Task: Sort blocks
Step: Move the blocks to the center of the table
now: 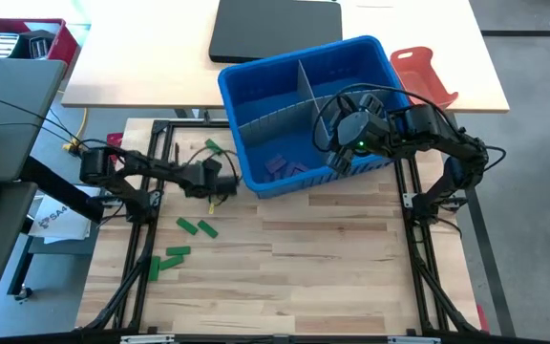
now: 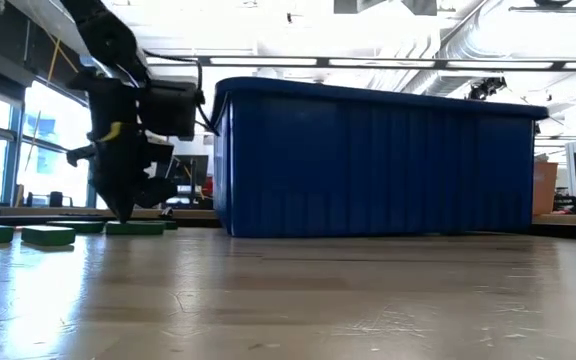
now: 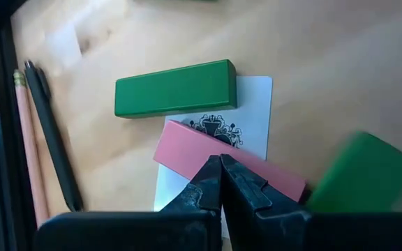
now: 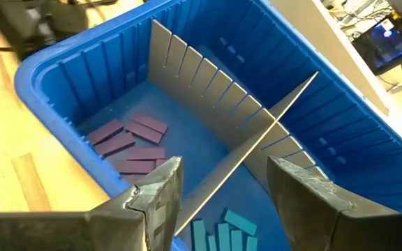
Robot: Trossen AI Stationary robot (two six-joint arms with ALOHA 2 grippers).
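My left gripper (image 1: 220,183) is shut, low over the table just left of the blue bin (image 1: 256,91). In the left wrist view its tips (image 3: 220,174) sit over a pink block (image 3: 187,150) lying on a white card (image 3: 253,111). A green block (image 3: 175,88) lies beyond it and another green block (image 3: 365,174) beside it. More green blocks (image 1: 197,227) lie flat on the table nearer the front edge. My right gripper (image 4: 222,202) hangs open above the bin, holding nothing. Purple blocks (image 4: 128,143) and blue blocks (image 4: 222,230) lie in separate compartments. My left gripper's shut fingertips (image 3: 211,183) stand over the pink block's near long edge (image 3: 208,159), coming from above at a slant. Whether they touch the block, I cannot tell. The block lies flat on the card.
Grey slotted dividers (image 4: 208,84) split the bin into compartments. A pencil (image 3: 30,139) and a pen (image 3: 54,139) lie beside the table's black frame. An orange-red tray (image 1: 423,72) and a black case (image 1: 275,29) sit on the far desk.
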